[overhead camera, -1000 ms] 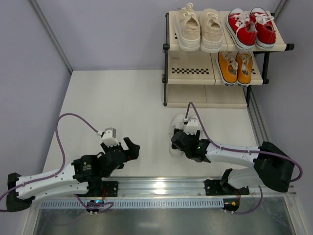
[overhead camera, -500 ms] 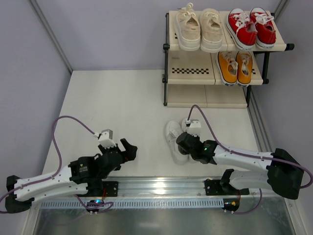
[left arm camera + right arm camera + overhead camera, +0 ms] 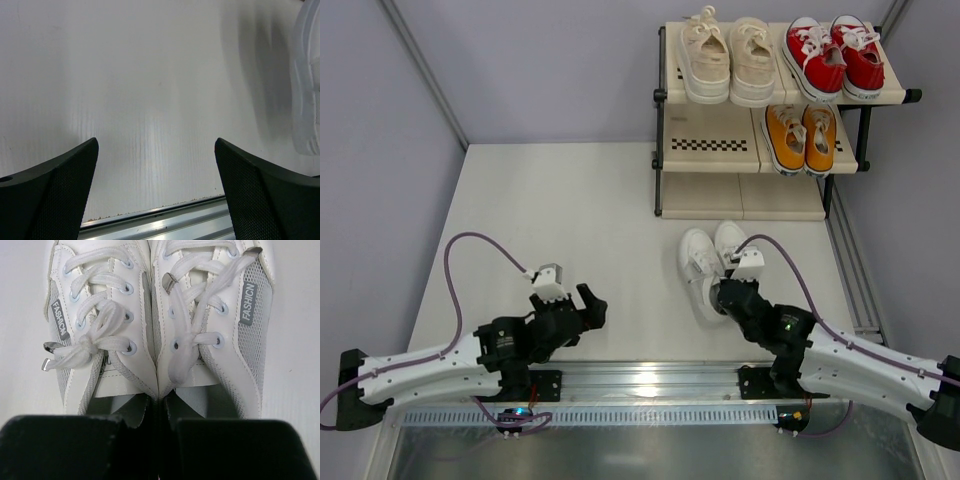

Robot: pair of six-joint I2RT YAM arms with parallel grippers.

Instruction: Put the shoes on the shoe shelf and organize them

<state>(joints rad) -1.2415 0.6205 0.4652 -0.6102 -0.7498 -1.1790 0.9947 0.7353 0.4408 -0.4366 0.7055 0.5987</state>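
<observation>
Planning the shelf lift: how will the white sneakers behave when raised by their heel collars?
The white sneakers seem light, given mesh sides. Pinched only at soft inner collars by the right gripper, they may droop toe-down and splay.

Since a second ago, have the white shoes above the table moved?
Yes. The white shoes moved to the right in the overhead view, farther from the left leg of the shoe shelf.

The white pair (image 3: 712,268) is being gripped at its heels by the right claw (image 3: 728,298) above the table (image 3: 550,220), at 6 o'clock from the shoe shelf (image 3: 710,146). The cream pair (image 3: 728,60) and, at its 3 o'clock, the red pair (image 3: 835,55) are being carried on the top tier, and the orange-yellow pair (image 3: 800,135) on the tier below. The left claw (image 3: 592,302) is being held at 8 o'clock from the white pair, well apart.
</observation>
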